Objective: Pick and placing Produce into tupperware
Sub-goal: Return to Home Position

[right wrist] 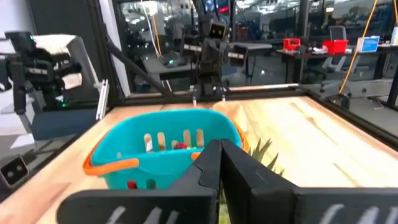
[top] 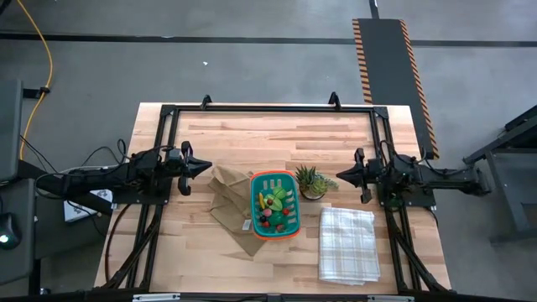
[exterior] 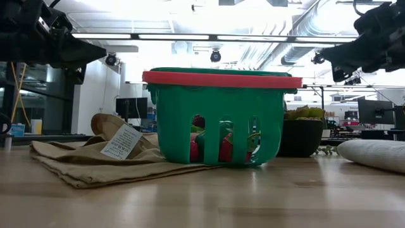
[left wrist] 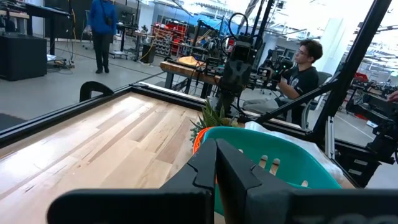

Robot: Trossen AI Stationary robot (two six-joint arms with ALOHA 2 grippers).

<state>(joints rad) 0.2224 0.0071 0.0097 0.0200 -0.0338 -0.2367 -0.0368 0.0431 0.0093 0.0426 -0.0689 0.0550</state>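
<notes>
**Both grippers clenched and clear, produce in the basket**

From above, we see the teal rectangular plastic basket [top: 289, 181] with its orange rim near the middle of the pale wooden table [top: 268, 134]. The small toy produce [top: 273, 210], green, red and yellow pieces, lies inside it. The basket rests partly on a rumpled brown cloth. A spiky green potted plant [top: 310, 181] stands just beside it, and a folded white checked cloth [top: 347, 245] lies toward the table's right edge. The left gripper [top: 205, 167] hangs by the left edge and the right gripper [top: 340, 175] by the right, each apart from the basket.

At table height, we make out red and green pieces through the basket's slots, with both grippers above rim level.

In the left wrist view, the fingers are pressed together on nothing.

In the right wrist view, we find the same: fingertips meeting, nothing held.
</notes>
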